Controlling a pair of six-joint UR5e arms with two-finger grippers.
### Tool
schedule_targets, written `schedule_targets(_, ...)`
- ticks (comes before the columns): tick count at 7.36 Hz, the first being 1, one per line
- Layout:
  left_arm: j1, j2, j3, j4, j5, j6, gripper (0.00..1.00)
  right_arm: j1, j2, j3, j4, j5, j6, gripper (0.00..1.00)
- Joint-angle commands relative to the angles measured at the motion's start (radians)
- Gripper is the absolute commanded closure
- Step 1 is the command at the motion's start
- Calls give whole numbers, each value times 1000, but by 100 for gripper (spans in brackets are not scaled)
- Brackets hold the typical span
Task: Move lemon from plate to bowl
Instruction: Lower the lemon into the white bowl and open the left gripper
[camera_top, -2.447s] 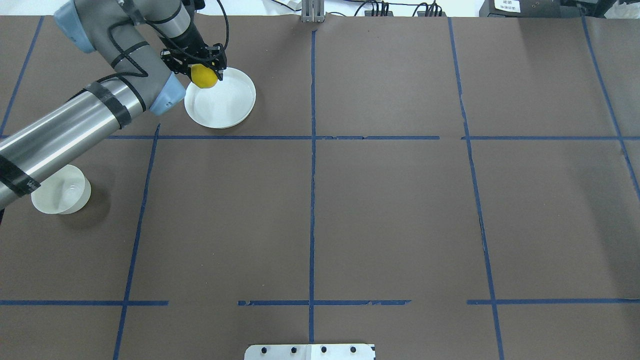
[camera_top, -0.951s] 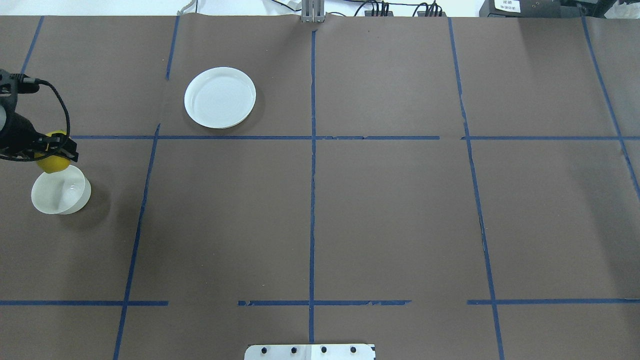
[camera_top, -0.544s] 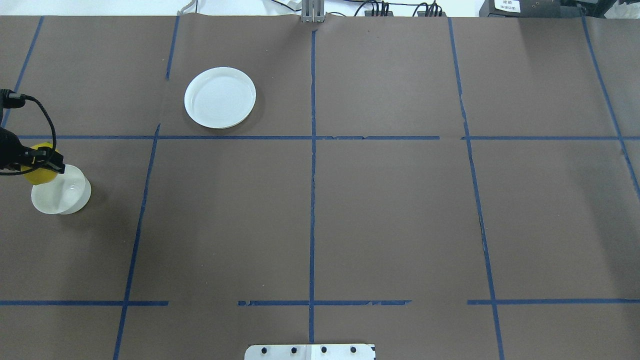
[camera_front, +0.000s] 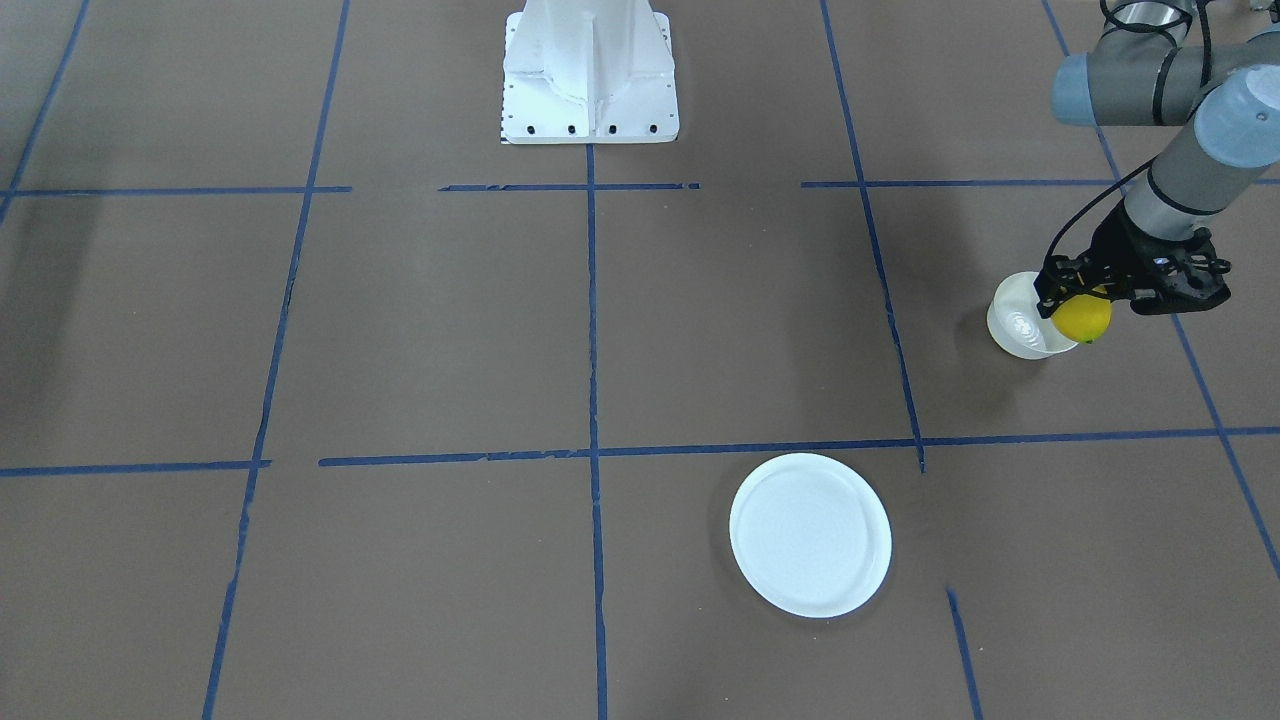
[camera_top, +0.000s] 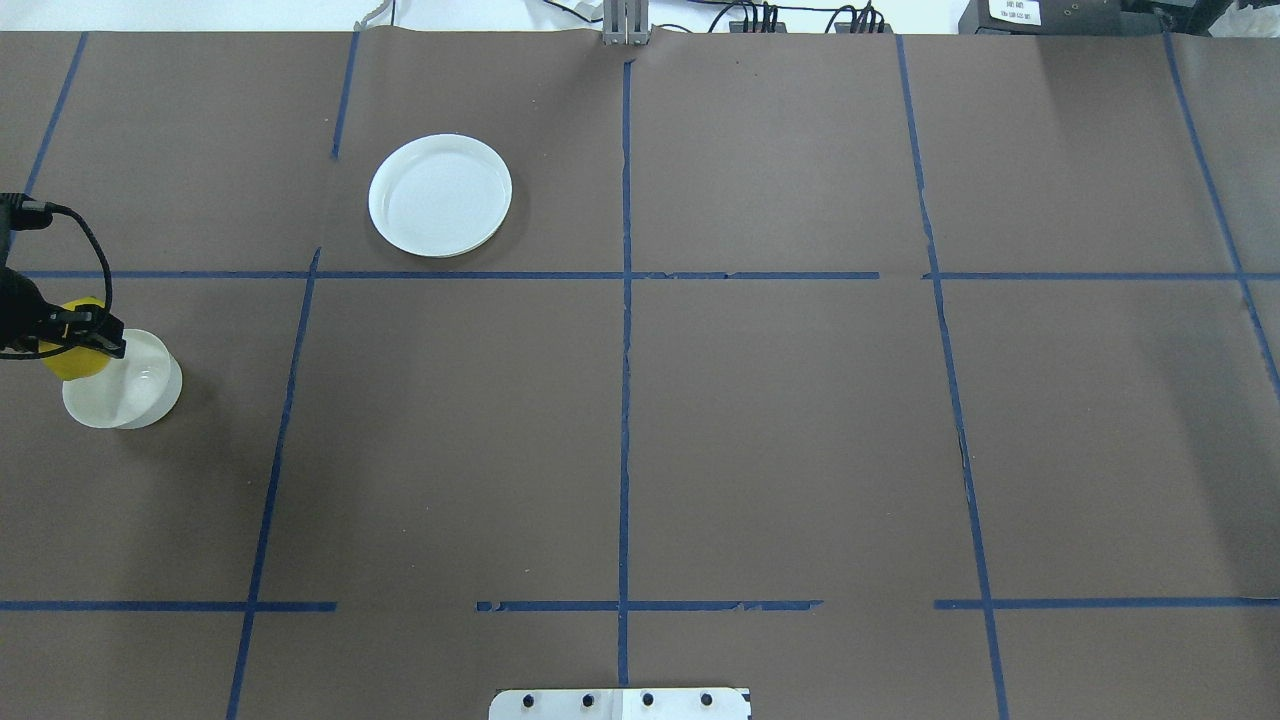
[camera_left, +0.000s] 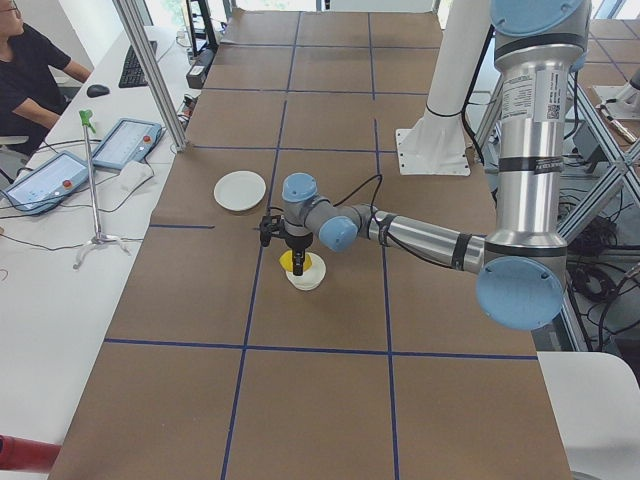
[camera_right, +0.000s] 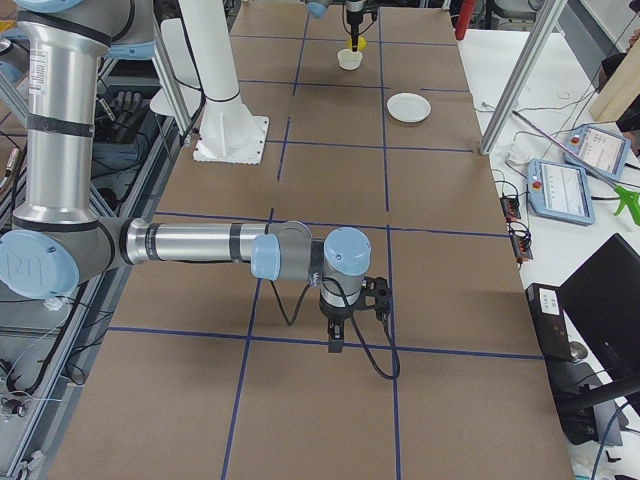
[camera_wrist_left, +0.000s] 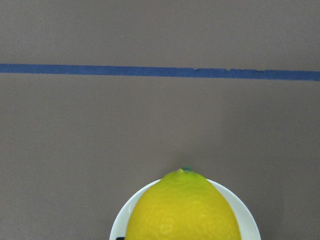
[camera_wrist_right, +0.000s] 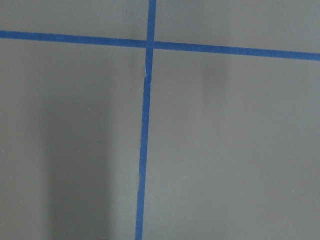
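Note:
My left gripper (camera_top: 72, 338) is shut on the yellow lemon (camera_top: 66, 358) and holds it over the far left rim of the small white bowl (camera_top: 130, 392), near the table's left edge. In the front-facing view the lemon (camera_front: 1083, 320) hangs in the gripper (camera_front: 1084, 300) beside the bowl (camera_front: 1015, 325). The left wrist view shows the lemon (camera_wrist_left: 182, 210) with its green tip above the bowl's rim (camera_wrist_left: 248, 217). The white plate (camera_top: 440, 195) lies empty at the back left. My right gripper (camera_right: 335, 338) shows only in the right side view; it is open and empty.
Brown paper with blue tape lines (camera_top: 624, 400) covers the table. The robot's white base (camera_front: 588, 70) stands at the table's near edge. Operator tablets (camera_left: 125, 142) and a thin stand (camera_left: 92, 180) sit on the far bench.
My left gripper carried the lemon off the plate to the bowl at the left edge. In the last half second it shifted slightly left and lower over the bowl's rim.

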Motion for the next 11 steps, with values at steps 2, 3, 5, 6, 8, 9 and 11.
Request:
schedule_targets(2, 21, -3, 12, 0, -5, -5, 100, 0, 0, 0, 0, 0, 0, 0)
schedule_targets(3, 21, -6, 12, 7, -12, -5, 94, 0, 0, 0, 0, 0, 0, 0)
schedule_targets(5, 21, -7, 11, 10, -14, -4, 0, 0, 0, 0, 0, 0, 0, 0)
schedule_targets(6, 21, -7, 9, 7, -14, -2, 0, 0, 0, 0, 0, 0, 0, 0)
schedule_targets(8, 17, -3, -45, 25, -23, 1, 0, 0, 0, 0, 0, 0, 0, 0)
schedule_targets(9, 17, -23, -87, 121, -64, 62, 0, 0, 0, 0, 0, 0, 0, 0)
schedule_targets(11, -85, -238, -93, 464, -57, 374, 0, 0, 0, 0, 0, 0, 0, 0)
